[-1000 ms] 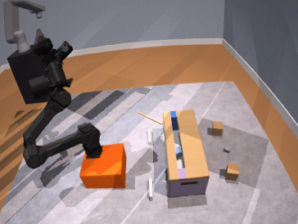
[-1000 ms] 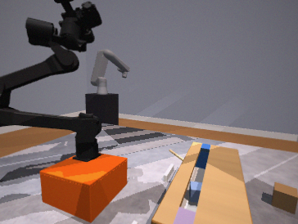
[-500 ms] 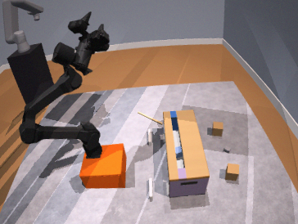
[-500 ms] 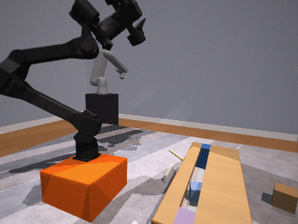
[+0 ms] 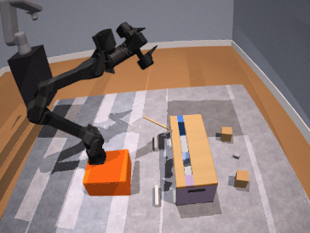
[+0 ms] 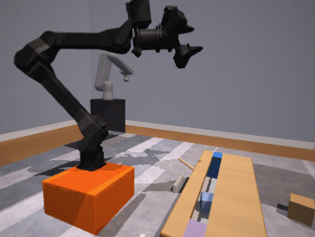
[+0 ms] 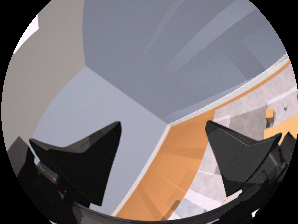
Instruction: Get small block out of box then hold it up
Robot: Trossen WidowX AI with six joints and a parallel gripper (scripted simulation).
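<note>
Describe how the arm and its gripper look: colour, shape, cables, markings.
The arm is matte black all over, built of blocky, faceted links with thicker joints. It stands on an orange box. The gripper has two dark, wedge-shaped fingers tapering to points. No cables, labels or markings show.

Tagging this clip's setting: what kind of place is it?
Likely an indoor robot test room: bare grey walls, orange wood-look floor with a grey striped mat, and the arm bolted to an orange pedestal. A second grey arm stands behind.

Counts on the mat
1 long wooden box (image 5: 200, 149), 1 orange base block (image 5: 108, 172), 2 small brown cubes (image 5: 226, 133), 2 pale short bars (image 5: 156, 196), 1 thin stick (image 5: 155, 122), 1 tiny grey piece (image 5: 236, 156).
</note>
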